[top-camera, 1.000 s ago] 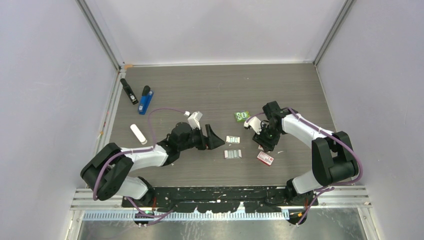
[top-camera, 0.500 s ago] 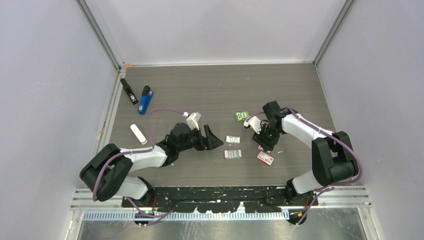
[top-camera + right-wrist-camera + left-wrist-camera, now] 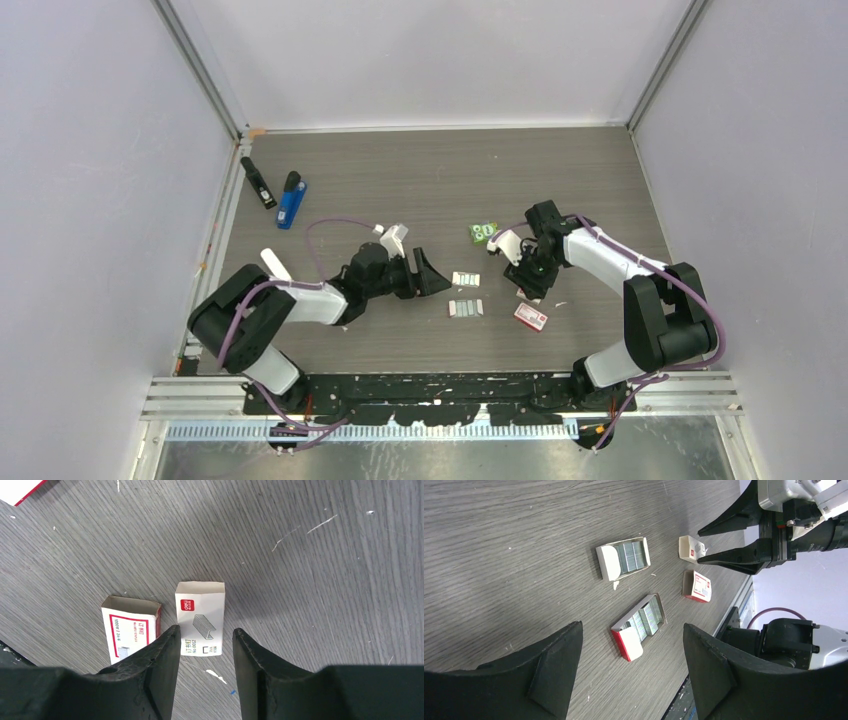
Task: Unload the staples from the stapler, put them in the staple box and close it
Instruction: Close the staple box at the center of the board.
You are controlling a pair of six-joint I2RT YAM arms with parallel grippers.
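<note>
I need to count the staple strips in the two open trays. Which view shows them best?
Left wrist: the white-flapped tray and the red-ended tray sit mid-frame, with the silvery strips visible inside. Top external shows both only as tiny pale patches. Right wrist shows only the end of one.

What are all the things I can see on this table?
table: one, grey wood grain, under everything.
stapler: one, bright blue with black top, far left.
black object: one, black, just left of the stapler.
white stick: one, white, left side, nearer than the stapler.
green packet: one, green, centre right.
open trays: two, white and red, centre.
staples: silver-grey strips, number unclear, in the trays.
small boxes: two, red and white, right of the trays.
left hand: one, black, open, facing the trays.
right hand: one, black, open, over the boxes.
</note>
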